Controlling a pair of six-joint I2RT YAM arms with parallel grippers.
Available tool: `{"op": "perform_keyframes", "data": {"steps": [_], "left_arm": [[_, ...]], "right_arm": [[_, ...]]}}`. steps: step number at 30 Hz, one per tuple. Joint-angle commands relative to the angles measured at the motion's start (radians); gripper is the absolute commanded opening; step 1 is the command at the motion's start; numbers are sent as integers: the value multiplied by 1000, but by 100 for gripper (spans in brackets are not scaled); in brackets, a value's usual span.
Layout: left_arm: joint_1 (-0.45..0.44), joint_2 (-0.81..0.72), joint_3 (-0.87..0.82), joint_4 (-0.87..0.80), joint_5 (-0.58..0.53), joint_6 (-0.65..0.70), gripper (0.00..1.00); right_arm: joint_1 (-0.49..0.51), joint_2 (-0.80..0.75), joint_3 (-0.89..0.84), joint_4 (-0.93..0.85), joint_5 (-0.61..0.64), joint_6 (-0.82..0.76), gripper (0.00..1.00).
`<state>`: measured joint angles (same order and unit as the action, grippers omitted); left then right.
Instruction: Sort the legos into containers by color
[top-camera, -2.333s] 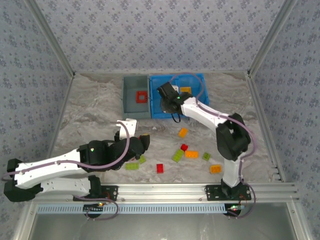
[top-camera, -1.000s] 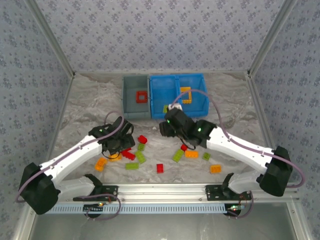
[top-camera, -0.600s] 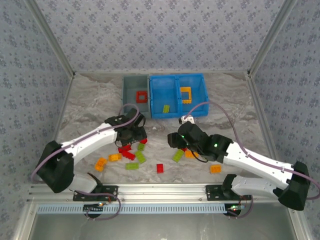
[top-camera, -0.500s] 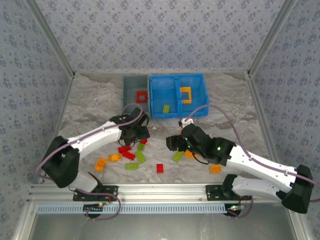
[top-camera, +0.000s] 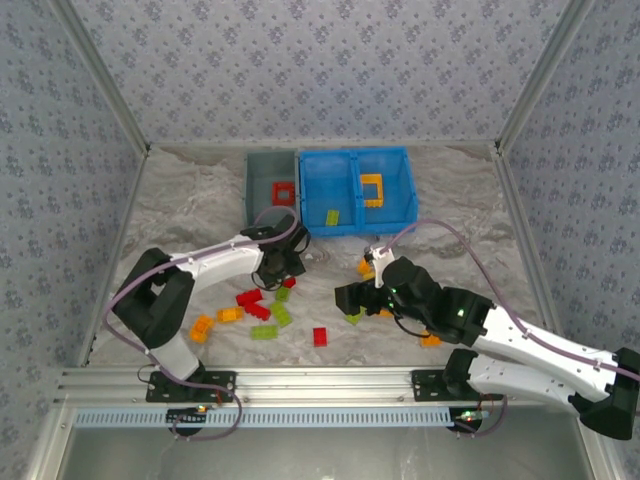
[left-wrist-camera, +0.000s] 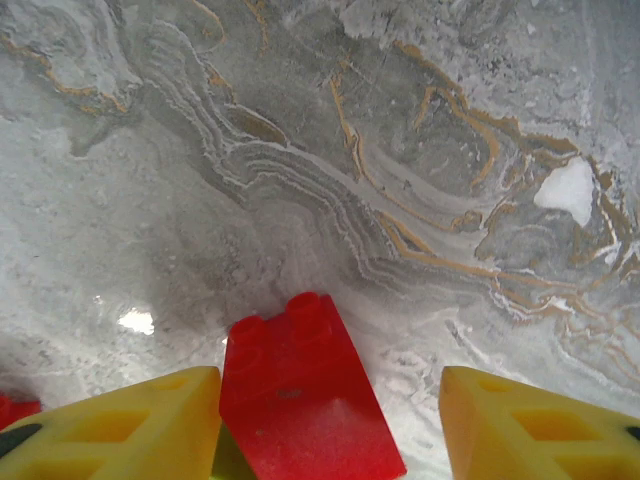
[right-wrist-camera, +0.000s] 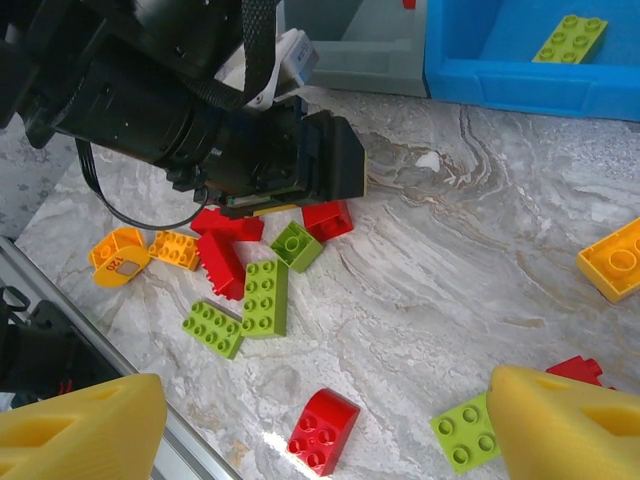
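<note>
fingers (left-wrist-camera: 110, 425) on the left gripper (top-camera: 285, 264) are apart with a red brick (left-wrist-camera: 300, 390) between them. it sits right up against the finger on the left of that wrist view, with a strip of bare table (left-wrist-camera: 400, 180) before the other one. so it's straddling the brick, not clamped. right gripper (right-wrist-camera: 325, 425) is spread wide with nothing held, hanging over the loose legos.

poses from the top cam: the left arm's elbow is folded back out to the left. its forearm reaches right and away, wrist tipped down just in front of the grey bin (top-camera: 262, 175). the right arm lies low along the near edge, goes out to the right and doubles back, gripper facing left toward the middle of the table.

the red brick's long axis runs pretty much straight away from the left wrist cam, in line with the fingers, studs at the far end.

right wrist cam gives the side-on look, with the left gripper's black body sitting over that red brick. there's also a long lime brick (right-wrist-camera: 263, 297) lying near-to-far, a short lime brick (right-wrist-camera: 212, 328) beside it, and a rounded red piece (right-wrist-camera: 322, 430) nearest.

top cam gives the bin contents. there's a red frame (top-camera: 284, 193) in the grey bin. a lime piece (top-camera: 330, 217) lies nearly straight near-to-far in the left half of the blue pair (top-camera: 380, 227), and an orange frame (top-camera: 371, 188) is in the right half.
</note>
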<state>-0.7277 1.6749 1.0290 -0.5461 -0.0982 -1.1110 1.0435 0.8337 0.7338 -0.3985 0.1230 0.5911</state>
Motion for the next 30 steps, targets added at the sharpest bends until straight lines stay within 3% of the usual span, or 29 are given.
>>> {"op": "perform_keyframes", "data": {"steps": [1,10,17,20,23,30], "left_arm": [[-5,28,23,5,-29,-4,52],[-11,28,29,3,-46,7,31],[-8,-94,159,-126,-231,132,31],[45,-82,254,-190,-252,223,30],[118,-54,306,-141,-196,304,29],[252,147,523,-109,-110,447,26]], "right_arm": [[7,-2,-11,6,12,18,86],[9,7,-5,-6,33,26,85],[5,20,47,-4,102,-1,83],[7,87,118,-4,207,-24,82],[28,170,182,70,292,-105,81],[68,372,312,240,398,-260,81]]}}
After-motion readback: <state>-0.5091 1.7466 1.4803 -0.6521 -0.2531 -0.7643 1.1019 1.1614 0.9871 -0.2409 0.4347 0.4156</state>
